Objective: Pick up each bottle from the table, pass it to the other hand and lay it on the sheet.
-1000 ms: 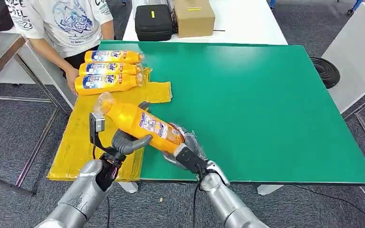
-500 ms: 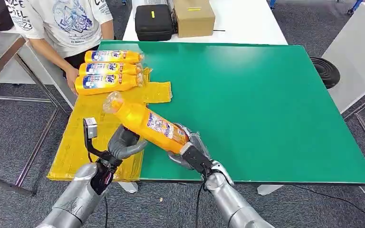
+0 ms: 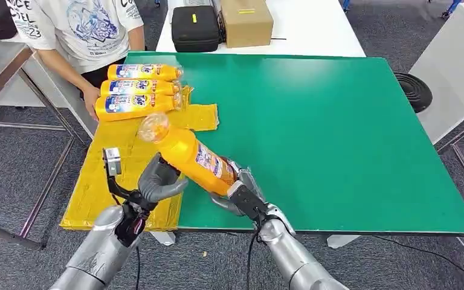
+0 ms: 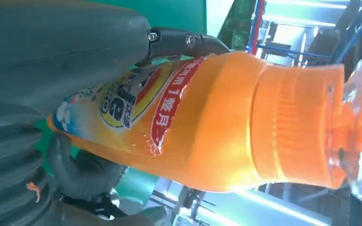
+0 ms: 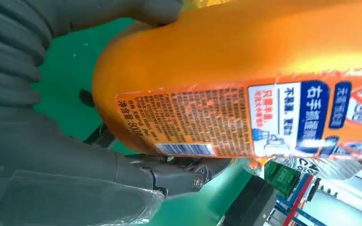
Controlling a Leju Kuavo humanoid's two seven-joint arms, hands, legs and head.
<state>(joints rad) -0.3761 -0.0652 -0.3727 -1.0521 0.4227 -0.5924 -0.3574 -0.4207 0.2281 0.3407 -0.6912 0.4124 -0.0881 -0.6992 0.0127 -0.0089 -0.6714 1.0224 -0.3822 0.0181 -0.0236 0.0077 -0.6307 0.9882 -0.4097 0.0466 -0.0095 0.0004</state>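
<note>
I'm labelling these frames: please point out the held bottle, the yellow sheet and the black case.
held bottle (image 3: 194,161), head view, orange body
yellow sheet (image 3: 103,175), head view, bare middle
black case (image 3: 194,27), head view, lid

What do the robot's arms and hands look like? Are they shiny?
Yes. Both arms are shiny silver metal tubes. The left hand and right hand are grey, with a ribbed grey cover, a thick grey thumb and darker fingers. Thin black cables run along the wrists, and a small grey box sits by the left wrist.

Four orange bottles are being counted: three (image 3: 138,72) (image 3: 136,87) (image 3: 135,104) lying at upper left, one (image 3: 188,156) raised at centre. One yellow sheet (image 3: 96,181), one black case (image 3: 194,27), one cardboard box (image 3: 246,21), one person (image 3: 78,24).
</note>
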